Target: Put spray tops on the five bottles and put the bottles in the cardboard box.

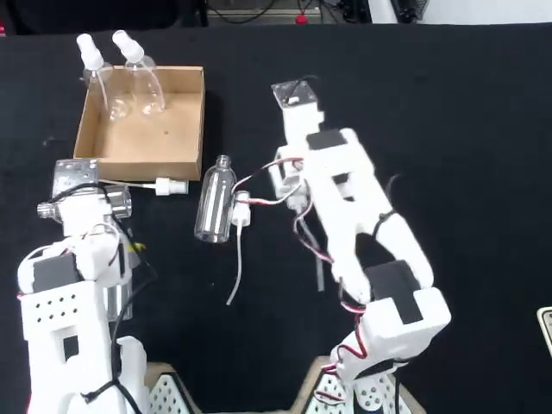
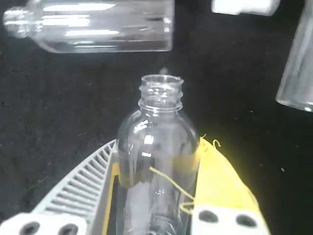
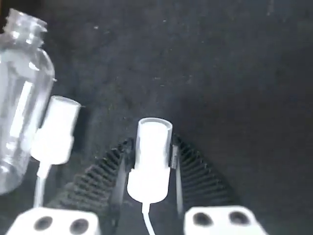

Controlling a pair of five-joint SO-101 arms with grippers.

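Left gripper [image 2: 159, 147] grips 1 uncapped bottle [image 2: 156, 161]; right gripper [image 3: 149, 147] pinches 1 spray top [image 3: 149, 161]. Cardboard box [image 1: 147, 140], upper left of the high view, holds 2 capped bottles [image 1: 147, 86]. Another open bottle [image 1: 216, 203] lies at centre. Roughly 2 of 5 done; 3 apparently remain.

Black table [image 1: 466, 112], cables [image 1: 250, 12] beyond.

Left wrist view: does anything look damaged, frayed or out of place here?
One small thing. A loose yellow thread trails from the yellow covering on the left gripper across the clear bottle it holds, as if the covering is fraying. The bottle itself looks intact and uncapped.
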